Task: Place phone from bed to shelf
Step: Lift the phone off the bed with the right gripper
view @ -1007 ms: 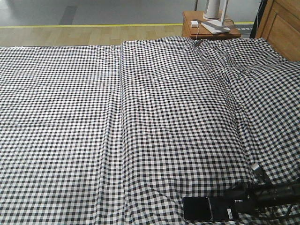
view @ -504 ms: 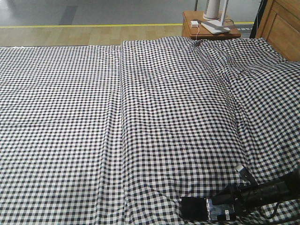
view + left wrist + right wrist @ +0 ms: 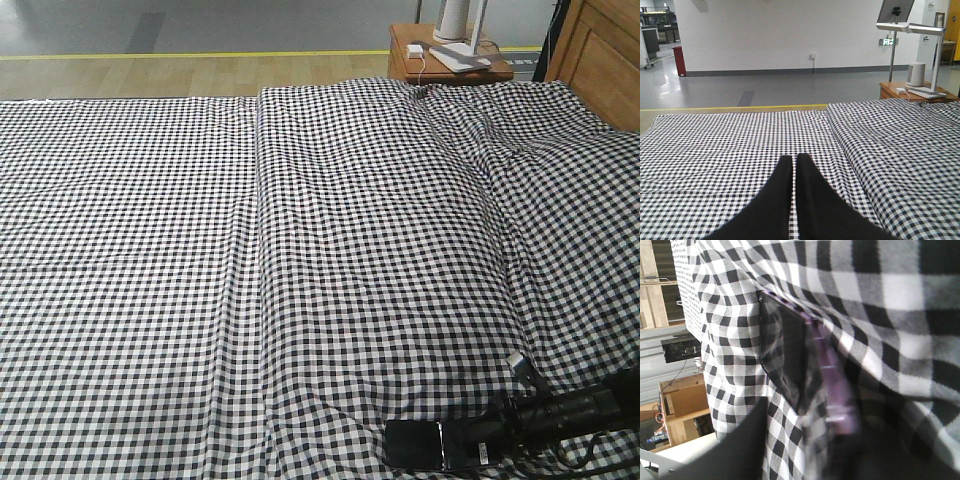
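Phone [image 3: 412, 445] lies flat on the bed [image 3: 300, 250] cover, well apart from the headboard [image 3: 600, 55]. The R end effector [image 3: 468, 442] sits over the phone's headboard-side end, but I can't tell if it's clenched on it or just straddling. The L end effector [image 3: 793, 160] is clenched on nothing, also far from the headboard. For a good pick, imo: seat the fingers on the pink frame edges w/o catching cloth, squeeze firmly since the glossy glass may slip, then lift straight up off the cover before swinging away.
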Robot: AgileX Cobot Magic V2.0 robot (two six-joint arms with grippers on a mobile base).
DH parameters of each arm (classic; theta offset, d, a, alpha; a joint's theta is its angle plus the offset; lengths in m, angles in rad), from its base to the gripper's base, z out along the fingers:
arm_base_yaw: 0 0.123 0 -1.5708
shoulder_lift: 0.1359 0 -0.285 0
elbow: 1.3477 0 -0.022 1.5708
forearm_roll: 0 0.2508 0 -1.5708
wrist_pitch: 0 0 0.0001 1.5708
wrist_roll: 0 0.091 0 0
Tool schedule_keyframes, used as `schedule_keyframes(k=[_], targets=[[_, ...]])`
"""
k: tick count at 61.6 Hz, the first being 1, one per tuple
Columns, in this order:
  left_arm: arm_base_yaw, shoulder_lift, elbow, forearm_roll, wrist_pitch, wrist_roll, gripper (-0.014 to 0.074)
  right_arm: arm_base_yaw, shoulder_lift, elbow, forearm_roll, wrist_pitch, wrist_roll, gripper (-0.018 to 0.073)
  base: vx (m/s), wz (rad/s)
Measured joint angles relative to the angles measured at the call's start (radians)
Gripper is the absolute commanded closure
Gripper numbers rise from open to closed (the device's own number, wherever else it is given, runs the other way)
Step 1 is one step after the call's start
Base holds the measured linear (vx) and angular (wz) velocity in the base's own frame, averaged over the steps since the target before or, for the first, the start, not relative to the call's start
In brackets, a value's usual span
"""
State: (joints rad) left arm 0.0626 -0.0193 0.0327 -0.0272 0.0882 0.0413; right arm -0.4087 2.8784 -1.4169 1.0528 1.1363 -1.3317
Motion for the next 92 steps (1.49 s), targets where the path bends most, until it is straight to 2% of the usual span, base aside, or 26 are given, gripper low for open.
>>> schedule_keyframes(k=[4, 34, 45, 54, 64, 83, 92], targets=[[0.000, 0.000, 0.000, 0.000, 0.000, 0.000, 0.0595, -0.001, 0.000, 0.000, 0.000, 0.000, -0.001, 0.0575, 0.00, 0.00], [0.000, 0.000, 0.000, 0.000, 0.000, 0.000, 0.0595, 0.000, -0.072, 0.004, -0.030, 0.000, 0.016, 0.0563, 0.00, 0.00], [0.000, 0.000, 0.000, 0.000, 0.000, 0.000, 0.0595, 0.014, -0.182, 0.028, -0.035, -0.005, 0.039, 0.0563, 0.00, 0.00], [0.000, 0.000, 0.000, 0.000, 0.000, 0.000, 0.0595, 0.065, -0.299, 0.107, -0.035, -0.004, -0.021, 0.0563, 0.00, 0.00], [0.000, 0.000, 0.000, 0.000, 0.000, 0.000, 0.0595, 0.105, -0.424, 0.178, -0.032, 0.003, -0.038, 0.0563, 0.00, 0.00], [0.000, 0.000, 0.000, 0.000, 0.000, 0.000, 0.0595, 0.120, -0.672, 0.211, -0.019, 0.003, 0.022, 0.0563, 0.00, 0.00], [0.000, 0.000, 0.000, 0.000, 0.000, 0.000, 0.0595, 0.161, -0.787, 0.211, -0.019, 0.005, 0.067, 0.0563, 0.00, 0.00]])
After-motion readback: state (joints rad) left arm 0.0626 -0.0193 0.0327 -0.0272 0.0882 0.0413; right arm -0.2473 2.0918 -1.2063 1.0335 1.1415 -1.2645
